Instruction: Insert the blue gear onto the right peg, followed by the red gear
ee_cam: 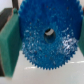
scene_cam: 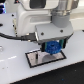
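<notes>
The blue gear is a toothed bright blue disc held between my gripper's two fingers, just above the grey plate with black border. In the wrist view the blue gear fills most of the picture, its centre hole dark, with a green finger pad pressed on one side. The gripper is shut on the gear. The right peg and the red gear are hidden or out of view.
The white table spreads around the plate. The robot's white arm body and a black cable fill the upper half of the exterior view.
</notes>
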Robot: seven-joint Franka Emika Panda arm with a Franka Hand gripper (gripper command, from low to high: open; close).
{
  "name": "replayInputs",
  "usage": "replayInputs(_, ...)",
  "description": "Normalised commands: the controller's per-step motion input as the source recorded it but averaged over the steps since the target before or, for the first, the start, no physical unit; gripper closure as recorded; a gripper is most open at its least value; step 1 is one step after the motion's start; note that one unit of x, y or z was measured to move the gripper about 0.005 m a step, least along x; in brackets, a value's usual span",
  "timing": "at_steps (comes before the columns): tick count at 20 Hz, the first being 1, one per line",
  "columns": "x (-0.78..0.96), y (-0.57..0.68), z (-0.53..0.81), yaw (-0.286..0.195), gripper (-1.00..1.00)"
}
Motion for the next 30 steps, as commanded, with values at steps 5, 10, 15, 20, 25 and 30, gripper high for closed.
replayInputs(5,0.2,-0.02,0.08,0.0,1.0)
replayInputs(10,0.21,-0.06,-0.03,0.0,1.0)
replayInputs(15,0.17,-0.04,0.17,0.0,1.0)
replayInputs(20,0.15,-0.02,0.11,0.0,1.0)
replayInputs(25,0.19,0.04,0.17,0.0,1.0)
replayInputs(30,0.2,0.01,0.17,0.0,1.0)
